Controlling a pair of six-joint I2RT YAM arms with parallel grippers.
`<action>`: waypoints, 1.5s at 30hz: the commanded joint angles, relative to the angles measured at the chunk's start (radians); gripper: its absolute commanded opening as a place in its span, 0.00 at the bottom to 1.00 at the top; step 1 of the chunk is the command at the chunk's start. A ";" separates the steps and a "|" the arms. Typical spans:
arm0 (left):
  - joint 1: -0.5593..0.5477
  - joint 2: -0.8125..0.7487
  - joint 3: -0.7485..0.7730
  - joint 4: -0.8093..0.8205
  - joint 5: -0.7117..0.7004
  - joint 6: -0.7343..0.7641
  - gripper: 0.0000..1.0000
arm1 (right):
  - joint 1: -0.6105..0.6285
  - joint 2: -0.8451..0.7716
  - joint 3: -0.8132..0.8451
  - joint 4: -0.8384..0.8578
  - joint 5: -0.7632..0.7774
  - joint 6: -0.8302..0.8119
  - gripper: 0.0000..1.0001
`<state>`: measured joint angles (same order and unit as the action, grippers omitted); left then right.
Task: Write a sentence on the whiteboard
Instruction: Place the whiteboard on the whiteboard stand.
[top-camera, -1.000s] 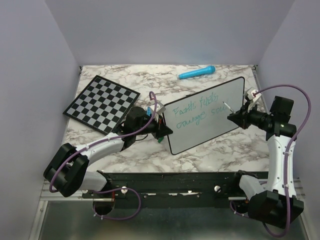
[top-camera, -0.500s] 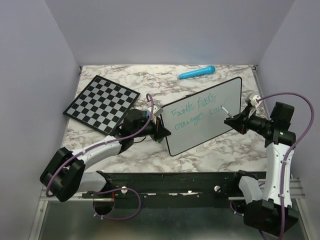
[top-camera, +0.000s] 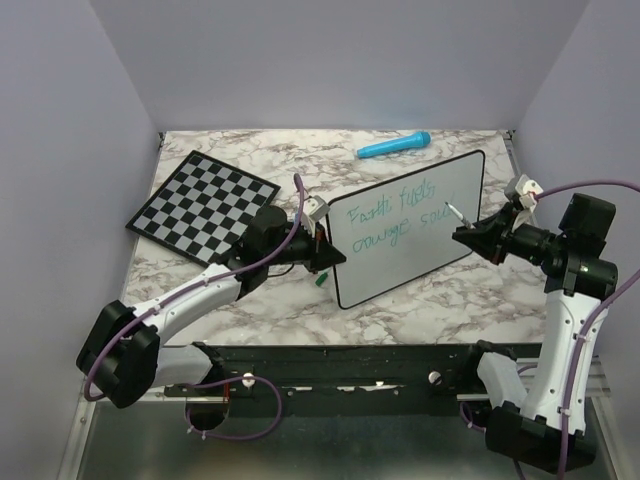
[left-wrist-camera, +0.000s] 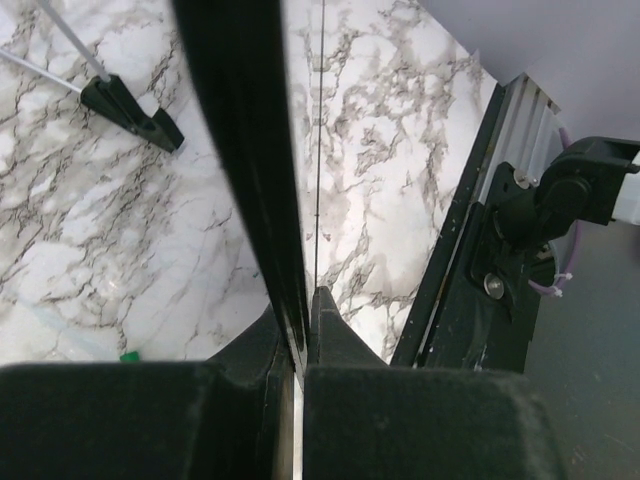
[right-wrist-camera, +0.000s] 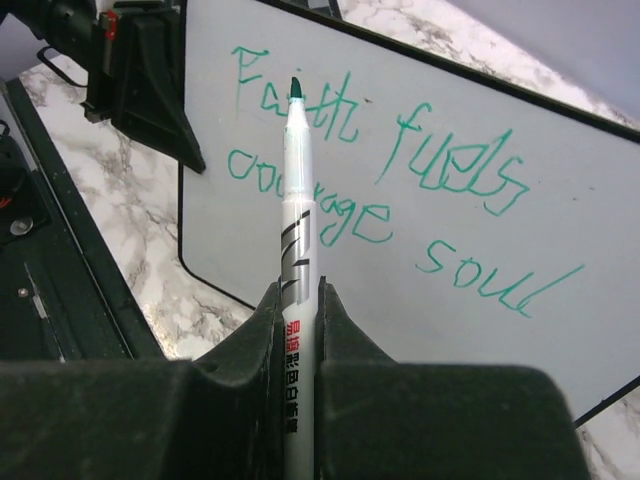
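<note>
The whiteboard (top-camera: 425, 262), white with a thin black frame, lies slanted across the middle of the table. The sentence (top-camera: 398, 216) runs over it in two teal-green lines, "Faith fuels / courage soul" (right-wrist-camera: 400, 175). My left gripper (top-camera: 322, 250) is shut on the board's left edge, and the black frame (left-wrist-camera: 240, 150) passes edge-on between its jaws (left-wrist-camera: 305, 300). My right gripper (top-camera: 472, 236) is shut on a white marker (right-wrist-camera: 297, 240) with a green tip. The marker's tip hangs over the board's right part (right-wrist-camera: 560, 330), just past "soul", apparently off the surface.
A black-and-white chessboard (top-camera: 203, 207) lies at the back left. A blue pen-shaped object (top-camera: 393, 146) rests near the back wall. A small green cap (top-camera: 320, 281) sits below the left gripper. One black board foot (left-wrist-camera: 130, 105) shows. A black rail (top-camera: 350, 358) lines the near edge.
The right arm's elbow has swung out to the right and the marker has turned slightly. The left gripper has shifted a little up with the board's edge.
</note>
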<state>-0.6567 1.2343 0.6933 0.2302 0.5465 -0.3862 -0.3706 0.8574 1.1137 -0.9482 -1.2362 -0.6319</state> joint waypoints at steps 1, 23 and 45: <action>0.018 -0.012 0.109 0.054 0.029 0.001 0.00 | -0.007 0.022 0.083 -0.135 -0.057 -0.038 0.01; 0.085 0.096 0.317 0.107 0.084 -0.063 0.00 | -0.007 0.052 0.077 -0.135 -0.077 -0.035 0.00; 0.206 0.387 0.738 -0.060 0.242 0.009 0.00 | -0.007 0.055 0.037 -0.123 -0.082 -0.032 0.00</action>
<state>-0.4763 1.6249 1.3331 0.0658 0.6781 -0.4271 -0.3706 0.9119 1.1664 -1.0645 -1.2819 -0.6563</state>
